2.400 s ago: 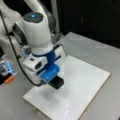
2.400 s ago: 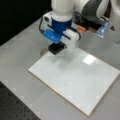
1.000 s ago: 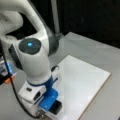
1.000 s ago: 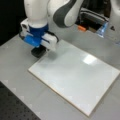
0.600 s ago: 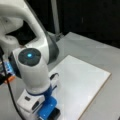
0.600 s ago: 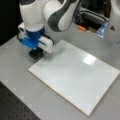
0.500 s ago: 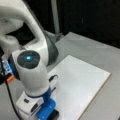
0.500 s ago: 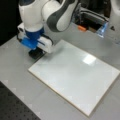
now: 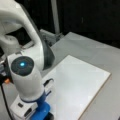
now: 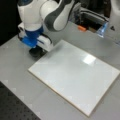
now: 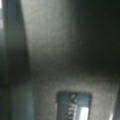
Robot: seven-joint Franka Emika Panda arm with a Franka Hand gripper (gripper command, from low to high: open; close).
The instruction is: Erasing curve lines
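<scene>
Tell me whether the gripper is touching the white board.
Cannot tell. In a front view the gripper sits low at the white board's top-left edge, its dark tip hiding any contact or gap. The wrist view does not settle it.

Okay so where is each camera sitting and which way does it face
Front view: raised, looking down over the flat white rectangular board; the white arm fills its left, blue-mounted gripper at its bottom.
Front view: high, across the board; arm at its top left, gripper beside the board's corner.
Wrist view: close above a grey surface; no fingers discernible.
Shared: both front views show board and arm.
</scene>
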